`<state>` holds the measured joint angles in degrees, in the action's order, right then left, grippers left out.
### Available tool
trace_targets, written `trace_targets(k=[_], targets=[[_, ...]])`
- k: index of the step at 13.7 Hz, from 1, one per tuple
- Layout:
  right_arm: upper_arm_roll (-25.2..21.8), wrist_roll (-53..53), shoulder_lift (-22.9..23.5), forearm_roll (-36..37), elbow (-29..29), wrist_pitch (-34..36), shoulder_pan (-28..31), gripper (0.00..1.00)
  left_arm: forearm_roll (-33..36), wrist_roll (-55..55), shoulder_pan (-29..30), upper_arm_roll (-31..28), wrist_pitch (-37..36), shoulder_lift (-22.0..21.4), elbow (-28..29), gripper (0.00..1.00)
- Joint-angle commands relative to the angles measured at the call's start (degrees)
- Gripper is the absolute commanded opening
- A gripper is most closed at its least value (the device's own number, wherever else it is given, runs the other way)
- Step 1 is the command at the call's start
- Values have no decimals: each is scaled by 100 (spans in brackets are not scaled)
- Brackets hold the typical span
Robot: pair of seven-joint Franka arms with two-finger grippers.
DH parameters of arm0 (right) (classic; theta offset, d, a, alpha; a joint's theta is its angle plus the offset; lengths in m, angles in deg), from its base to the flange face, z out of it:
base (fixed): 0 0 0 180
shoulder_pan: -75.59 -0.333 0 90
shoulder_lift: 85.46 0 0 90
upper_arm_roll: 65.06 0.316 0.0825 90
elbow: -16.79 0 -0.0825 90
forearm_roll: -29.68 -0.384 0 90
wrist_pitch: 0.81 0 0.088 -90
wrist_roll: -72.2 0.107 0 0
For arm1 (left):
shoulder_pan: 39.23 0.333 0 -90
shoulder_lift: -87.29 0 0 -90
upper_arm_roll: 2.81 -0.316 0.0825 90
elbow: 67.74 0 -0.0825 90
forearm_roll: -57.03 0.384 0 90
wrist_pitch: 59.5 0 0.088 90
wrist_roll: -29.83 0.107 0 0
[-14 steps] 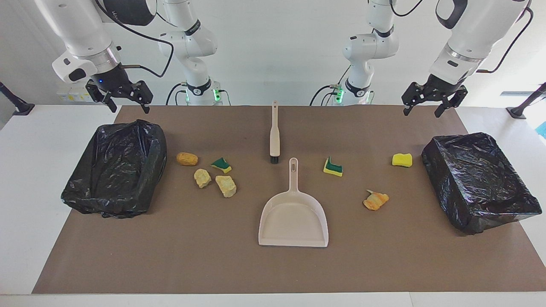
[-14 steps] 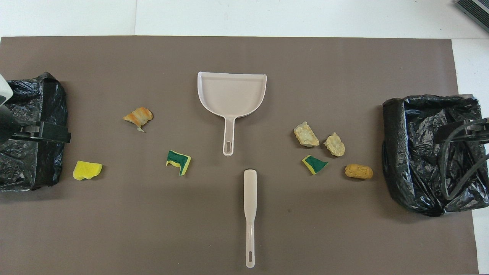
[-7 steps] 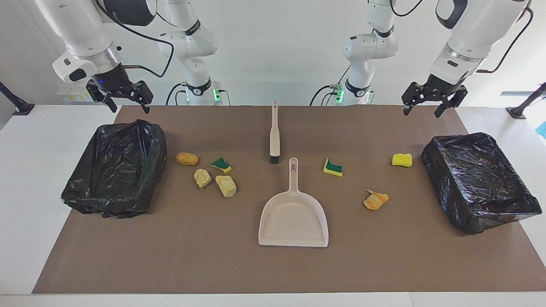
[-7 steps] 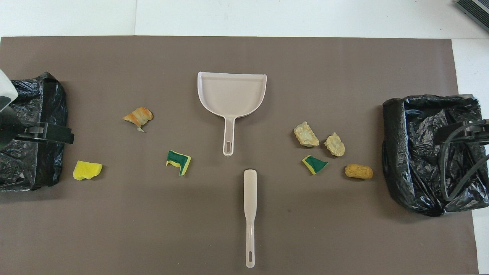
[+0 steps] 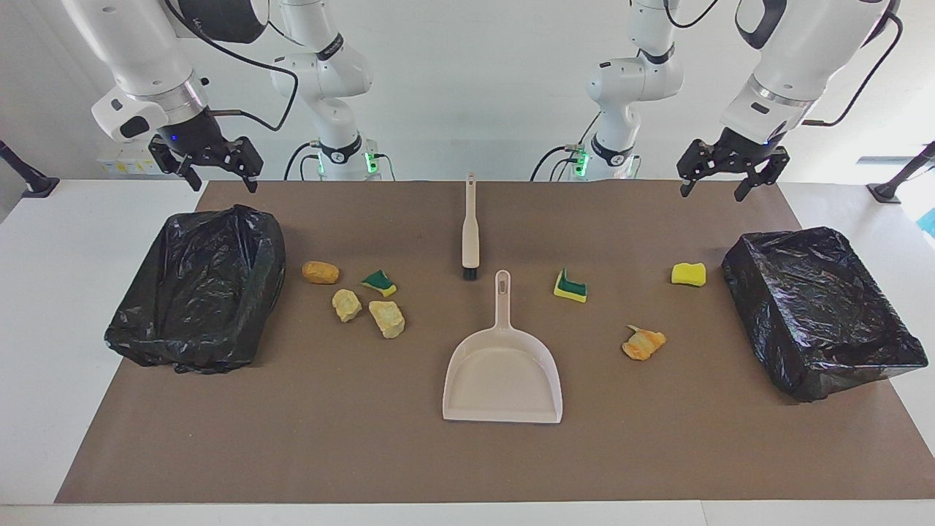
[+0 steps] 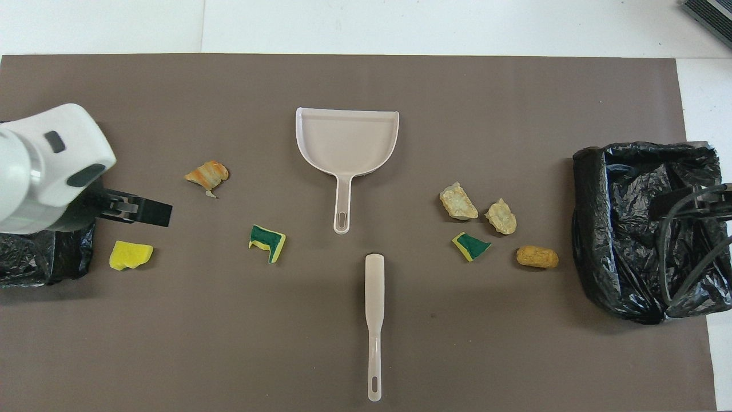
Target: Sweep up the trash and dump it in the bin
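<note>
Overhead view shows two bins lined with black bags, one at each end of the brown mat on the desk. The bin at the right arm's end holds nothing that can be seen, and the same goes for the bin at the left arm's end. The beige dustpan lies mid-mat with its tray bare; the brush lies nearer to the robots, handle toward them.

All seven bits of trash lie on the mat. Toward the right arm's end sit an orange foam lump, a green-faced sponge piece and two pale foam chunks. Toward the left arm's end sit another green-faced sponge piece, a yellow sponge and an orange-streaked chunk.

Both arms hang in the air, touching nothing. The left gripper is up over the mat by its bin, jaws spread wide, well apart from the yellow sponge. The right gripper is over its bin, jaws also wide and holding nothing.
</note>
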<state>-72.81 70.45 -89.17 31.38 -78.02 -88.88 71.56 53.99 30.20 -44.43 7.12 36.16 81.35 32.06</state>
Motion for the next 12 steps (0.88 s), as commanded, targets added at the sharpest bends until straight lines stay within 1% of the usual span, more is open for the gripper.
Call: trace_targets(k=[1, 2, 3, 6, 7, 9, 10, 11, 12], targets=[[28, -62, -200, 15, -240, -35, 16, 100, -21, -535, -541, -79, 933, -765, 1275, 100], [28, -71, -200, 15, -266, -35, 16, 100, -21, -799, -700, -79, 1198, -907, 1601, 100], [28, -80, -209, 15, -310, -35, 16, 100, -21, -993, -893, -79, 1305, -943, 1787, 100], [28, -80, -253, 15, -380, -35, 16, 100, -21, -1362, -1516, -70, 1682, -943, 2288, 100], [28, -106, -262, 15, -424, -35, 16, 100, -21, -1564, -1762, -70, 1875, -917, 2438, 100], [28, -115, -332, 15, -521, -43, 16, 100, -21, -2082, -2237, -70, 2480, -873, 2850, 100], [28, -106, -341, 15, -547, -43, 16, 100, -21, -2250, -2335, -70, 2684, -847, 2983, 100], [28, -98, -341, 15, -556, -43, 16, 100, -21, -2373, -2492, -61, 2808, -786, 3028, 100], [28, -98, -341, 15, -556, -35, 16, 100, -21, -2635, -2720, -70, 2983, -585, 3098, 100]])
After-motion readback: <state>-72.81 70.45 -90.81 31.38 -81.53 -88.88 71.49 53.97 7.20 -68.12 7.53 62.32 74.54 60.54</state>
